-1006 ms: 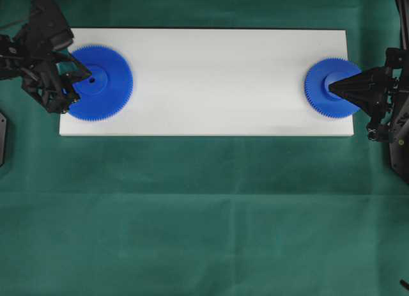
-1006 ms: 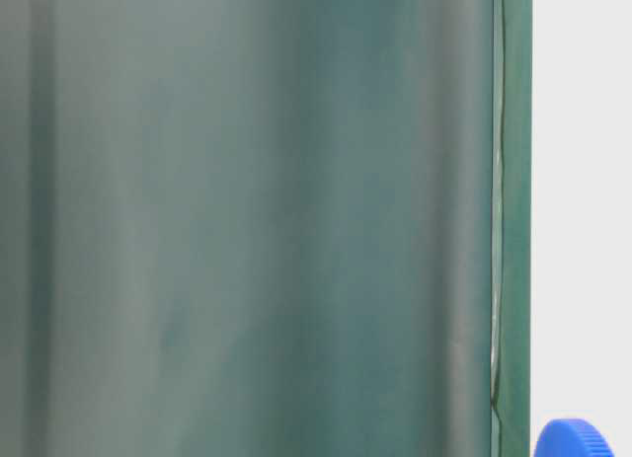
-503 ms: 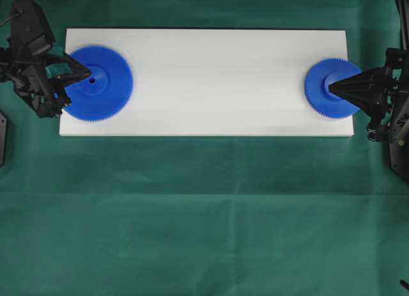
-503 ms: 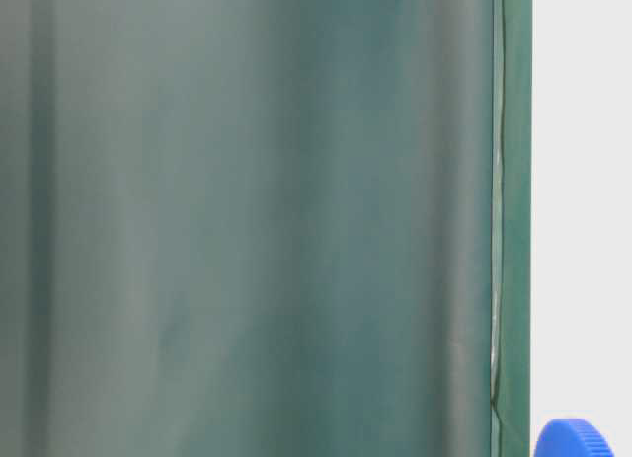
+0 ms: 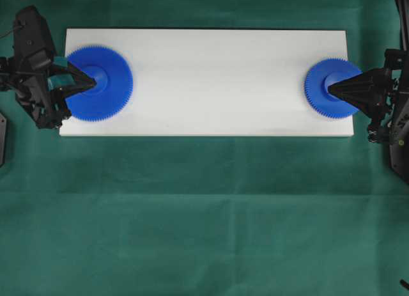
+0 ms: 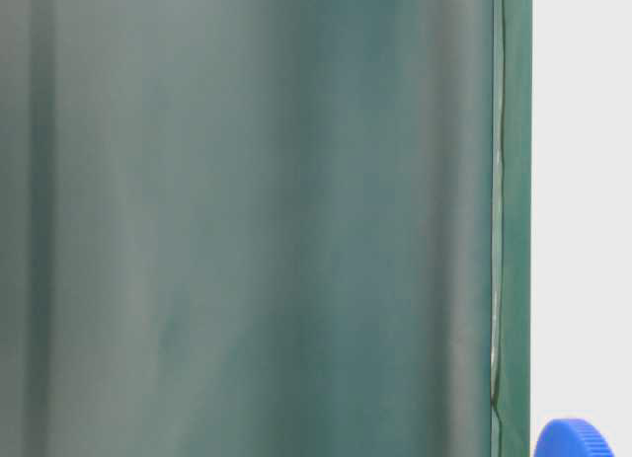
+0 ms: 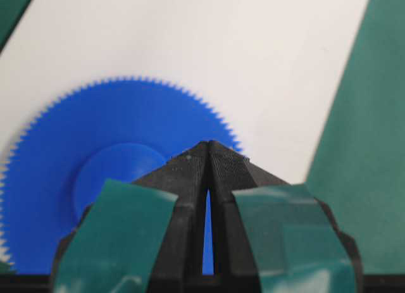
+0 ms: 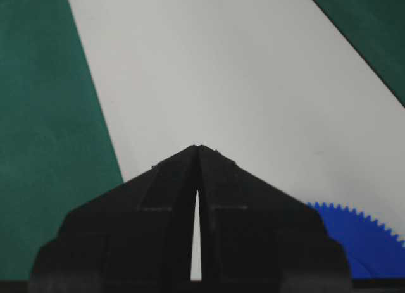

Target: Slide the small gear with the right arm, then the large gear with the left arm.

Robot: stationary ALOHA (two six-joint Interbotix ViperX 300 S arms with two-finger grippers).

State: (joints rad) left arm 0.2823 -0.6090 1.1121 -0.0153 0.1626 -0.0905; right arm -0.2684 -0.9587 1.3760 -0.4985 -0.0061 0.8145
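Note:
The large gear (image 5: 102,83) lies flat at the left end of the white board (image 5: 211,78); its toothed disc and raised hub also fill the left wrist view (image 7: 120,173). My left gripper (image 5: 93,82), black with teal patches, is shut with its tip over the gear's hub (image 7: 209,143). The small gear (image 5: 324,85) lies at the board's right end. My right gripper (image 5: 328,90) is shut, its pointed tip over that gear's hub (image 8: 198,147). A toothed edge of the small gear (image 8: 361,233) peeks out beside the right fingers.
Green cloth (image 5: 204,213) covers the table around the board. The board's long middle stretch lies between the two gears. A blue gear edge (image 6: 573,439) shows in the table-level view, beside the white board (image 6: 583,181).
My left gripper has stayed shut and swung its tip onto the large gear's hub. The right gripper and both gears have stayed where they were.

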